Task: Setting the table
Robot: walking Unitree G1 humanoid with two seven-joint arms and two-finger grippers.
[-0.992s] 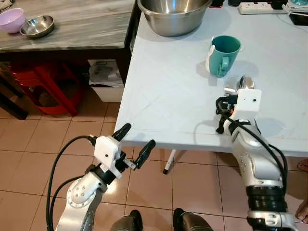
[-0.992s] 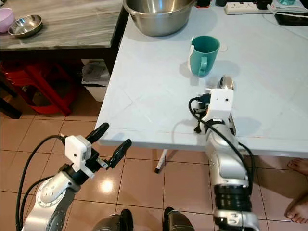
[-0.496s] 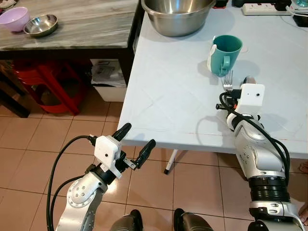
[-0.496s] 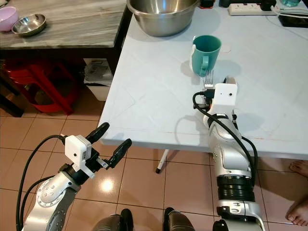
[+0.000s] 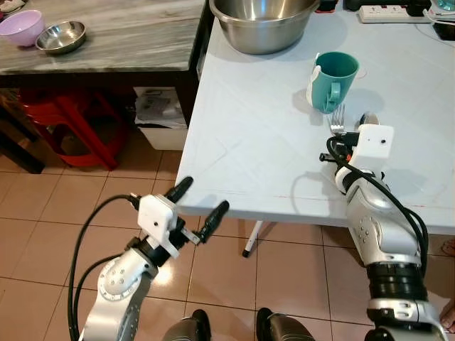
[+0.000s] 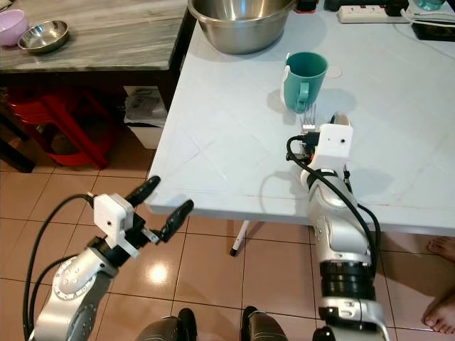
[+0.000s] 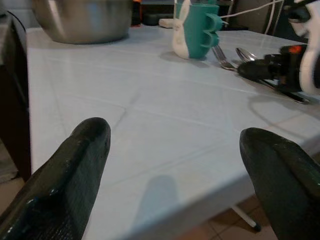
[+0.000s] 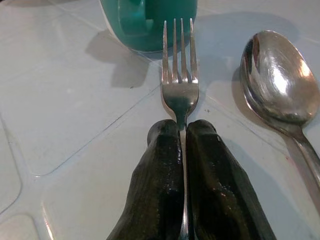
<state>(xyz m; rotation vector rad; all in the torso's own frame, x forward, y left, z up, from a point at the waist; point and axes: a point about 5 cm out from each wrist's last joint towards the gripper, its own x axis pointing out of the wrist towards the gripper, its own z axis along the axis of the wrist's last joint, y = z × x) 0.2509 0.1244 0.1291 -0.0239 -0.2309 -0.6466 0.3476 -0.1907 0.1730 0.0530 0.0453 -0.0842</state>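
Note:
My right gripper [image 8: 181, 127] is shut on the handle of a steel fork [image 8: 178, 75], low over the white table [image 5: 249, 142]. The fork's tines [image 5: 338, 117] point at a teal mug [image 5: 333, 78] and stop just short of its base. A steel spoon [image 8: 280, 80] lies on the table right beside the fork, on its right. My left gripper [image 5: 199, 206] hangs open and empty just off the table's near left edge, with both fingers [image 7: 75, 165] spread wide.
A large steel bowl [image 5: 263, 21] stands at the table's far side and a power strip [image 5: 387, 13] at the far right. The side counter to the left holds a purple bowl [image 5: 18, 28] and a small steel bowl [image 5: 60, 37], with red stools [image 5: 67, 121] below. A person's foot [image 6: 441, 309] is at lower right.
My right gripper has barely moved with the fork, its tines beside the spoon near the mug. My left gripper has risen slightly near the table edge.

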